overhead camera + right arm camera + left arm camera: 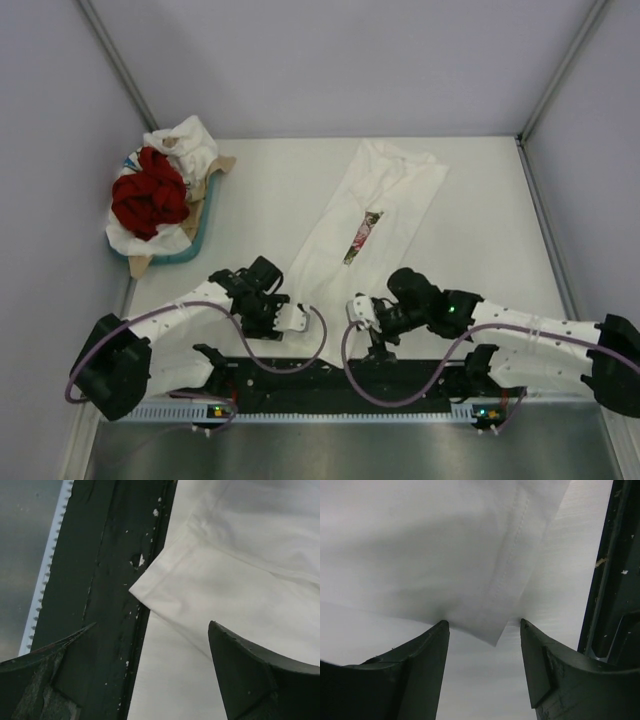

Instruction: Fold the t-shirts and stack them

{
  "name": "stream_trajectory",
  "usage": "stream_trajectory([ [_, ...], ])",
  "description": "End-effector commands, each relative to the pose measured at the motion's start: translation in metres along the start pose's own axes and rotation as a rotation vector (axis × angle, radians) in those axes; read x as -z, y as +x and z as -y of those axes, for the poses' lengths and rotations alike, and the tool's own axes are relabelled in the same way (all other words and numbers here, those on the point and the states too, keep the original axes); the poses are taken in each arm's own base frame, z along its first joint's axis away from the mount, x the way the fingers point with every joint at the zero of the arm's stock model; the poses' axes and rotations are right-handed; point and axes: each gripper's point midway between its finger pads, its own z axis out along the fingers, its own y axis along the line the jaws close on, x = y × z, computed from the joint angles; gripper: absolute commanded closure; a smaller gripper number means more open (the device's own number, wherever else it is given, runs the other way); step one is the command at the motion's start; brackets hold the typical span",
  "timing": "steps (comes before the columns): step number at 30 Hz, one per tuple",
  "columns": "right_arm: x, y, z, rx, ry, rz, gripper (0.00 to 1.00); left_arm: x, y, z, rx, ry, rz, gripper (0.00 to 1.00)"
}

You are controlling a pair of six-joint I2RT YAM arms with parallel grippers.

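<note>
A white t-shirt [385,195] with a small floral print [362,237] lies folded into a long strip, running from the table's near edge to the far right. My left gripper [280,312] is open at its near left hem corner. In the left wrist view the corner [492,630] lies between the spread fingers of the gripper [484,622]. My right gripper [372,320] is open above the near right hem corner. In the right wrist view the gripper [152,625] is still above that corner [150,587] without closing on it. Deep red shirts [148,195] and white shirts [188,140] are piled at the far left.
The pile sits in a teal-rimmed tray [200,238] lined with cardboard, against the left wall. A black rail [330,378] runs along the table's near edge and also shows in the right wrist view [100,570]. Walls enclose the table on three sides.
</note>
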Motion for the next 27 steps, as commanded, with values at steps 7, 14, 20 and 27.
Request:
stream_trajectory([
  [7,-0.069,0.013,-0.010,0.283,-0.044,-0.161,0.31,-0.015,0.003,-0.005,0.026,0.052,-0.047,0.55],
  [14,-0.093,0.023,-0.012,0.292,-0.065,-0.180,0.33,-0.003,-0.002,0.005,0.041,0.058,-0.011,0.84],
  [20,-0.097,0.033,-0.015,0.249,-0.069,-0.213,0.73,0.008,-0.011,0.005,0.048,0.039,0.032,1.00],
  [27,-0.076,0.023,0.000,0.084,0.025,-0.219,1.00,0.043,-0.047,-0.041,0.104,-0.136,0.134,1.00],
])
